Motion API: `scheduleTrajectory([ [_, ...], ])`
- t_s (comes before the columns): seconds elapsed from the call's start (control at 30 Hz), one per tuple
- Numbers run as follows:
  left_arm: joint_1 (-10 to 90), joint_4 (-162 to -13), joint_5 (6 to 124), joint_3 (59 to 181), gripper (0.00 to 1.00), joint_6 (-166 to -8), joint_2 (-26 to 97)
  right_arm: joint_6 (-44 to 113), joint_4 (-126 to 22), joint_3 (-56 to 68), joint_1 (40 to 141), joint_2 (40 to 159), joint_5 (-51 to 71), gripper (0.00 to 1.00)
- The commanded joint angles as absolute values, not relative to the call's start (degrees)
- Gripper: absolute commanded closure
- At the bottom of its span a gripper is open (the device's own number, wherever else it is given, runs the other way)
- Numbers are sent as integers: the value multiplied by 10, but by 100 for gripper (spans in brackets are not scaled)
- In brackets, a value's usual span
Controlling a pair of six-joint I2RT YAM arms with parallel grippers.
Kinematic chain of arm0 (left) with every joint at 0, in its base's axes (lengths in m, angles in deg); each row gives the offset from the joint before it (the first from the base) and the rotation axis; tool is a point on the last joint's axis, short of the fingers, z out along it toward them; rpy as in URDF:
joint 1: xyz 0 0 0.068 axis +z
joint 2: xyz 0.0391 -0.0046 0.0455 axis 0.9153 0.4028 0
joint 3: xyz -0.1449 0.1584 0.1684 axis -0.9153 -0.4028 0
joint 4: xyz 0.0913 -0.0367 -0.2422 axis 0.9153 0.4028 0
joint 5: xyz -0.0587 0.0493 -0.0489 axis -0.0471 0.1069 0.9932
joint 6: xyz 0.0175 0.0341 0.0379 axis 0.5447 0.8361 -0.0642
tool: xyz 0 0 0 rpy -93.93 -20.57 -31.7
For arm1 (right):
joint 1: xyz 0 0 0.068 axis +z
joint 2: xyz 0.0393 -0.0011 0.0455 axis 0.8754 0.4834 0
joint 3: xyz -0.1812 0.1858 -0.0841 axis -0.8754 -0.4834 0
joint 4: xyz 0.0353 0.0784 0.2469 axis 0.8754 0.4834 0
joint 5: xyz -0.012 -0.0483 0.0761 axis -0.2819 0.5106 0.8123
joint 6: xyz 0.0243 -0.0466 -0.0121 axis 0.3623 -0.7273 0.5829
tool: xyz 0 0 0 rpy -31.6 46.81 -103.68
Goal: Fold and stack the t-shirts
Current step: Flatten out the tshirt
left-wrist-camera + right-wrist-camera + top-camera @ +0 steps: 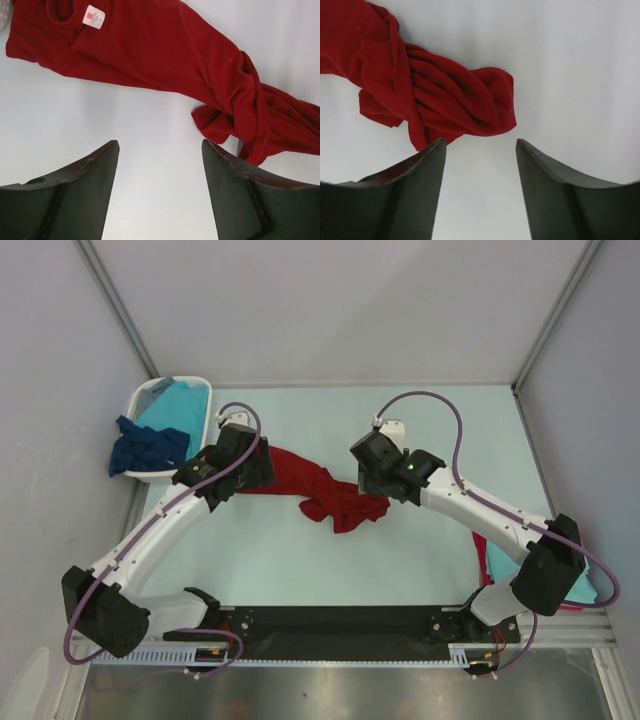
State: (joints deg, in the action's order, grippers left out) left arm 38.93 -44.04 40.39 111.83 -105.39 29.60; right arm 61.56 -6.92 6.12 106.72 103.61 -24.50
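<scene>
A dark red t-shirt (320, 485) lies crumpled on the table between my two grippers, stretched from upper left to a bunched end at lower right. In the left wrist view its collar end with a white label (93, 16) lies spread ahead of my open left gripper (160, 142), whose fingers are over bare table. The right wrist view shows the twisted bunch (435, 95) just beyond my open right gripper (480, 141), the left finger's tip at the cloth's edge. From above, the left gripper (258, 468) is over the shirt's left end and the right gripper (372, 480) over its right end.
A white basket (140, 405) at the back left holds a turquoise shirt (180, 405). A navy shirt (145, 450) hangs over its left rim. Turquoise cloth (585, 585) and red cloth (480, 550) lie at the right edge, under the right arm.
</scene>
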Motion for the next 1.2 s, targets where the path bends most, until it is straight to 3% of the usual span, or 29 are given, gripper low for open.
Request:
scheduleTrajectory([
  [0.0,365,-456,391,1107,28,-1057,289,681,-46,54,1077,1041,-297,45],
  [0.03,364,-457,393,1103,27,-1058,292,682,-44,55,1077,1045,-297,49],
  [0.27,362,-450,387,1100,28,-1065,296,683,-57,52,1057,1103,-249,43],
  [0.53,363,-433,386,1102,29,-1080,319,675,-77,22,1060,1088,-222,44],
  [0.83,362,-439,396,1081,30,-1098,321,658,-106,10,1182,1035,-235,34],
  [1.17,356,-439,397,1069,30,-1110,322,658,-136,-2,1209,1112,-205,37],
])
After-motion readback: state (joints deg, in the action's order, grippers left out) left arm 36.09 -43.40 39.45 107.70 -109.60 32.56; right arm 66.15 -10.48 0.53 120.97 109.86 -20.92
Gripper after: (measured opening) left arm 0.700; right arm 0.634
